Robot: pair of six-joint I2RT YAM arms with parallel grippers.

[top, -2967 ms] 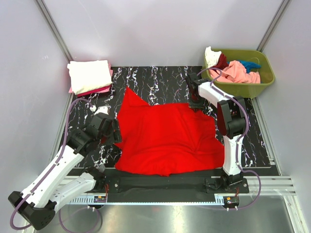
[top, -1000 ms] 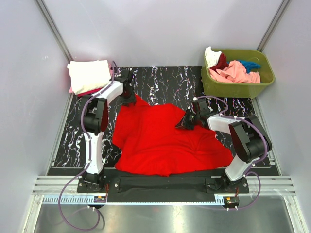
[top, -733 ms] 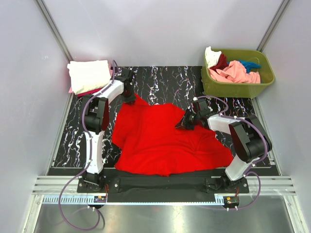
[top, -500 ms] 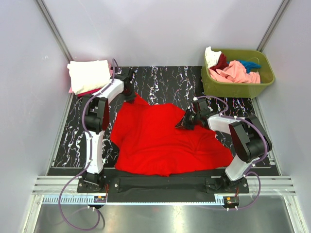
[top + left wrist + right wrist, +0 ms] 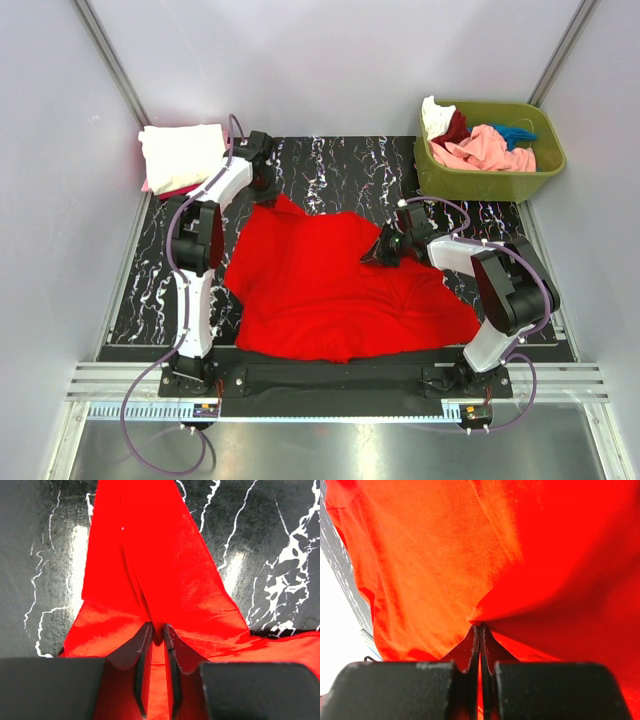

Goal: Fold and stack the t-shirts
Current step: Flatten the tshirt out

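Observation:
A bright red t-shirt [image 5: 330, 290] lies spread on the black marbled mat [image 5: 340, 165]. My left gripper [image 5: 267, 190] is at its far left corner. In the left wrist view the jaws [image 5: 157, 630] stand narrow, pinching a raised fold of the red t-shirt [image 5: 150, 555], which is stretched taut away from them. My right gripper [image 5: 380, 254] is over the shirt's right middle. It [image 5: 480, 627] is shut on a pinch of the red t-shirt [image 5: 445, 555], whose creases run to the tips. Folded t-shirts [image 5: 182, 155] sit stacked at the far left, cream-white on top.
An olive-green bin [image 5: 545, 168] at the far right corner holds crumpled pink [image 5: 490, 150], cream-white [image 5: 435, 115], dark red [image 5: 457, 126] and teal [image 5: 516, 132] t-shirts. Grey walls close in the mat on three sides. The arm bases sit on the rail at the near edge.
Within the last three seconds both arms moved onto the shirt. Over the last second the left gripper closed on the corner and drew back, and the shirt's left edge spread leftwards. The right arm held still.

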